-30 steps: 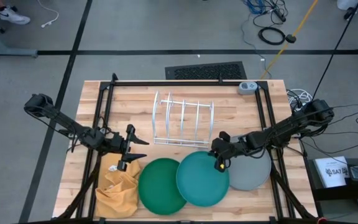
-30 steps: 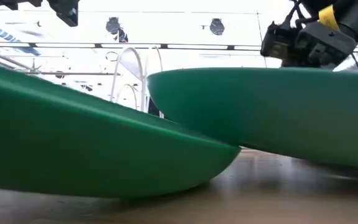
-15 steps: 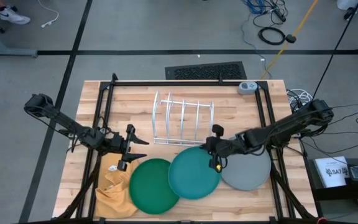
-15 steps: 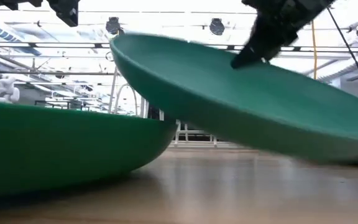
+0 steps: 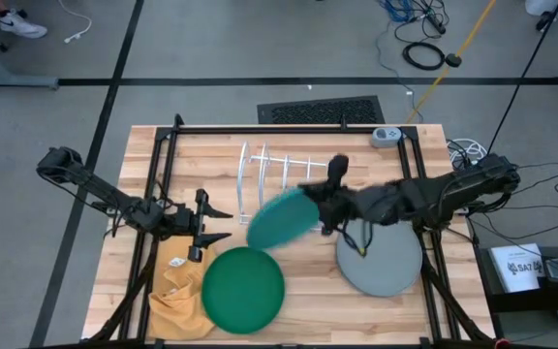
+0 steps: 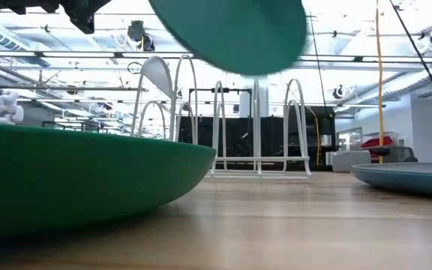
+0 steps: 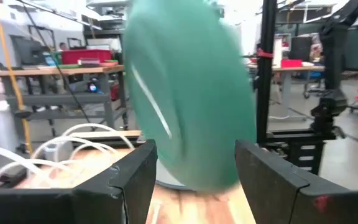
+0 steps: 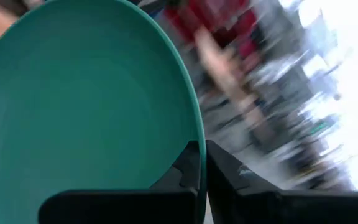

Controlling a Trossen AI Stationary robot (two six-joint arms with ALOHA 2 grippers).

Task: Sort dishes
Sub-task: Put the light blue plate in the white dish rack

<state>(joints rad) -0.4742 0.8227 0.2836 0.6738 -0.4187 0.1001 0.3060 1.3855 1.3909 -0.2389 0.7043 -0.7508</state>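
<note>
My right gripper (image 5: pixel 324 206) is shut on the teal plate (image 5: pixel 281 221), holding it in the air just in front of the white wire rack (image 5: pixel 285 184). The plate also shows in the low view (image 6: pixel 231 30) and in the left wrist view (image 7: pixel 185 99). The dark green plate (image 5: pixel 243 289) lies flat on the table near the front. The grey plate (image 5: pixel 381 264) lies flat at the right. No light blue plate shows. My left gripper (image 5: pixel 204 228) is open and empty above the mustard cloth (image 5: pixel 175 291). My right gripper pinches the teal plate's rim (image 8: pixel 195 127) between its two fingers (image 8: pixel 230 179), one on the hollow upper face and one on the underside. The fingers come roughly level from the table's right. The plate is lifted clear of the table and tipped steeply on edge.
The wire rack stands at the table's middle back, its hoops (image 6: pixel 223 112) upright. A black frame (image 5: pixel 163 174) runs round the table. A small grey device (image 5: pixel 386 137) sits at the far right corner.
My right gripper has risen and gone toward the table's far edge and left, toward the rack. The teal plate, which lay on the green and grey plates, is now lifted clear and tipped from flat to steeply on edge. The dark green plate has slid slightly left.
</note>
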